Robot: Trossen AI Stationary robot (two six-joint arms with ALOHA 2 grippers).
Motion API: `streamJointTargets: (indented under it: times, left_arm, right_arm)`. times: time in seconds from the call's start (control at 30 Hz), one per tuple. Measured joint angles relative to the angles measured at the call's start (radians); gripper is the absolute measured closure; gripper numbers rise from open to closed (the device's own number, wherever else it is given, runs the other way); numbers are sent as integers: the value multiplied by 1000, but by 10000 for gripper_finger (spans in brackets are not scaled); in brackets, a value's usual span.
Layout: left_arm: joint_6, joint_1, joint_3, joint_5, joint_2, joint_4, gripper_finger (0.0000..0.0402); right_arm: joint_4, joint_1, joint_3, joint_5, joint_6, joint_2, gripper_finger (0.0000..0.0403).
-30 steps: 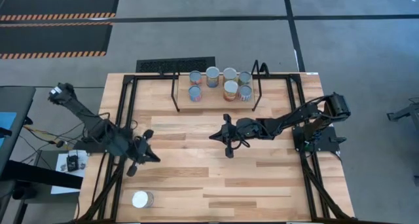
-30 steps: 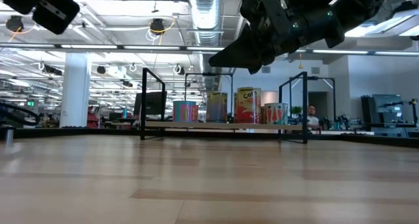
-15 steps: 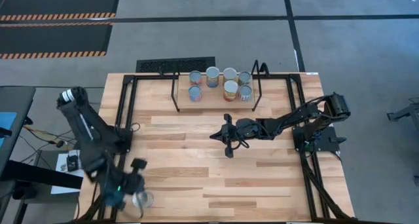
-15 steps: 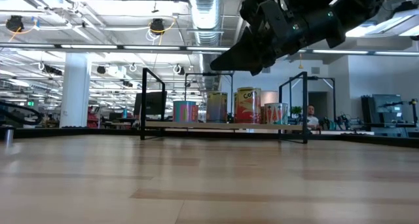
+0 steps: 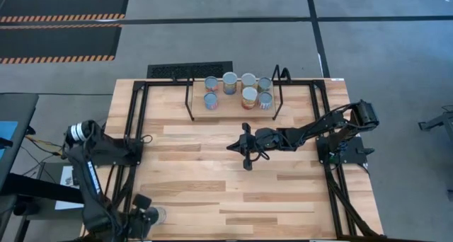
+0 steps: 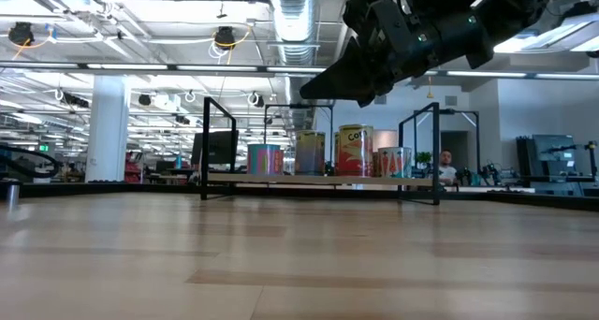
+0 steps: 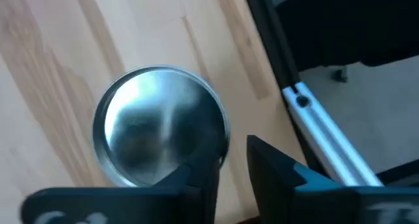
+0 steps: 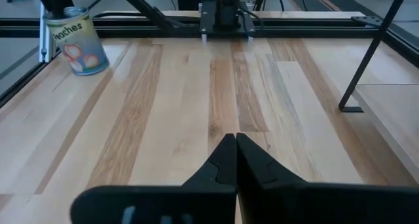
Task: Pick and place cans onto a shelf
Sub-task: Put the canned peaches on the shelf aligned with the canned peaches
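One can (image 5: 157, 215) with a silvery top stands upright on the table near its near left corner; it also shows in the left wrist view (image 7: 157, 129) and, with a peach label, in the right wrist view (image 8: 77, 44). My left gripper (image 5: 144, 215) hangs over it, open by a narrow gap (image 7: 232, 165), with the can off to one side of the fingers. Several cans (image 5: 241, 90) stand on the light-wood shelf (image 5: 230, 107) at the table's far edge. My right gripper (image 5: 230, 147) is shut and empty above the table's middle, pointing toward the table's left. My left gripper comes at the can from above. One finger (image 7: 200, 181) stands over the can's rim (image 7: 219, 142). I cannot tell whether it touches the can.
Black rod uprights (image 5: 279, 93) stand at each end of the shelf. A black frame (image 5: 134, 129) runs along the table's left and right sides. Bare wood (image 5: 212, 185) lies between the two grippers. In the low view the shelf (image 6: 318, 180) stands far off behind my right gripper (image 6: 328, 86).
My left gripper has swung from the table's left middle toward the near edge and come over the can at the near left corner. The can has stayed where it was.
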Motion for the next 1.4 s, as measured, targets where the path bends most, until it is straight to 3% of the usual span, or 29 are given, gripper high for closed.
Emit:
streamJointTargets:
  times: [0.17, 0.27, 0.67, 1.17, 1.3, 1.4]
  left_arm:
    - [18, -5, 3, -21, 23, -14, 298]
    - [3, -5, -1, -89, 16, -51, 294]
    - [2, 34, -10, -167, 17, -165, 347]
    - [68, 109, -10, -182, 17, -220, 286]
    - [68, 109, -10, -189, 17, -216, 301]
    - [78, 109, -20, -213, 17, -211, 339]
  right_arm:
    - [1, 0, 0, 0, 0, 0, 391]
    - [0, 0, 0, 0, 0, 0, 391]
    - [0, 0, 0, 0, 0, 0, 390]
    - [-1, 0, 0, 0, -3, 0, 391]
    - [-2, 0, 0, 0, -3, 0, 390]
    - [-2, 0, 0, -1, -3, 0, 390]
